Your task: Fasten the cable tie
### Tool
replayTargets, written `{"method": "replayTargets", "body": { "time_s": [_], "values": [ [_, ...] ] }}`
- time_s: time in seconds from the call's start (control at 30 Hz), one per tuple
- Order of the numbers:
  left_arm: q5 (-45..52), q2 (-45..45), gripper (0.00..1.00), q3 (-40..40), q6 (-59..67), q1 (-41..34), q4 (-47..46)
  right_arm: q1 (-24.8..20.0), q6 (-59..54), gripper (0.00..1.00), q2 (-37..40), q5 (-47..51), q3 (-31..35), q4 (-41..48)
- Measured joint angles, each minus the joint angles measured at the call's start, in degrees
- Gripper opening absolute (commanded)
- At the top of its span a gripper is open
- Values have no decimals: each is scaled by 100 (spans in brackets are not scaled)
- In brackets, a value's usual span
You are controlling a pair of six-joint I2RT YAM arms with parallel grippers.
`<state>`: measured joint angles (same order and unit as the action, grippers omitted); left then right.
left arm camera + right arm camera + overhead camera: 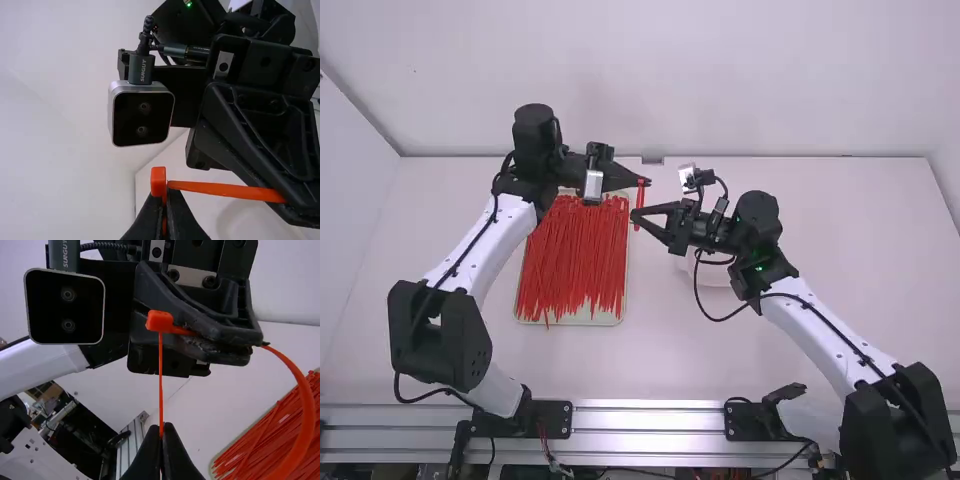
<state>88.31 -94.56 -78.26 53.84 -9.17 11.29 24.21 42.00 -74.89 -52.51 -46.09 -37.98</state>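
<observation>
Above the white bench [840,200], near its far edge, a red-orange cable tie [160,385] is held in the air between the two arms. The left pincer [162,215] is closed fully on the strap just beside the square head [158,180], which is seen right at its fingertips. From the head a thin length of strap is stretched straight to the right pincer [161,440] — its fingers are pressed together on that length, with no gap left between them. A second, broader part of the tie is seen emerging from the far side of the left pincer's fingers and curving away in an arc (whether the tail is passed through the head cannot be told). The two pincers are set tip towards tip, close but apart. On the bench, nearer the arms' bases, a heap of loose ties [575,255] of the same colour is laid on a pale tray [617,318] — just beside the left arm.
</observation>
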Motion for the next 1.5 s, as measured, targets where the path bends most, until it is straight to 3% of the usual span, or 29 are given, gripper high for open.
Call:
{"method": "replayTargets", "body": {
  "time_s": [1.5],
  "values": [
    [-24, 0, 2, 109, 474, -81, -872, -122, 4, 0, 0, 212, 42, -297]
  ]
}}
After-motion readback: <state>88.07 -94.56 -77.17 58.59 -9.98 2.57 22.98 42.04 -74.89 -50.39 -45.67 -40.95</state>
